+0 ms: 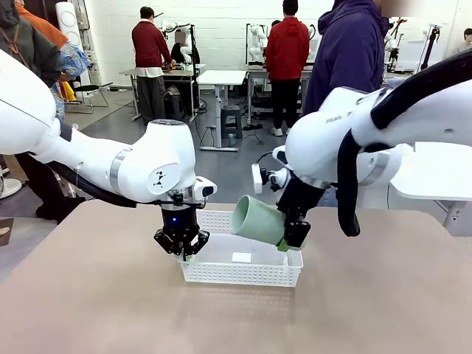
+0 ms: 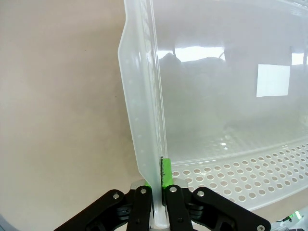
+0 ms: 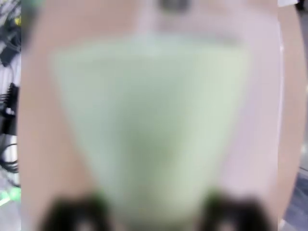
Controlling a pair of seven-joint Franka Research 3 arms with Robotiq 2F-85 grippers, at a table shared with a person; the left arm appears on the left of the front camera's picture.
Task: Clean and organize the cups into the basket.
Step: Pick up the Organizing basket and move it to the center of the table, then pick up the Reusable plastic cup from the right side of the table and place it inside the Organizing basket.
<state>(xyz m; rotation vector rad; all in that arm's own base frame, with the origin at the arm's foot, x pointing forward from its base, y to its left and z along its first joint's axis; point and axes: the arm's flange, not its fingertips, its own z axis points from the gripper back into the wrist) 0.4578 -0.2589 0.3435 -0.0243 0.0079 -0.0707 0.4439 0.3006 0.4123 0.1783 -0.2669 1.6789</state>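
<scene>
**Mint cup (image 1: pixel 258 219) held over basket (image 1: pixel 243 279): drop risk**

Main risk: if released from this tilt, the mint cup would likely hit the rim and roll out onto the tabletop (image 1: pixel 88 295). The grip sits near its base end, so it may also pivot in the pads. Any left-arm motion would drag or tip the basket.

Right gripper (image 1: pixel 293 237) grasps the mint cup, jaws wide around it. The cup lies on its side, mouth toward the left arm, just above the basket's far right part and apart from it. Basket sits near the tabletop's far edge, mid-width. Left gripper (image 2: pixel 161 179) is clenched on the basket's left end wall, pinning it.
</scene>
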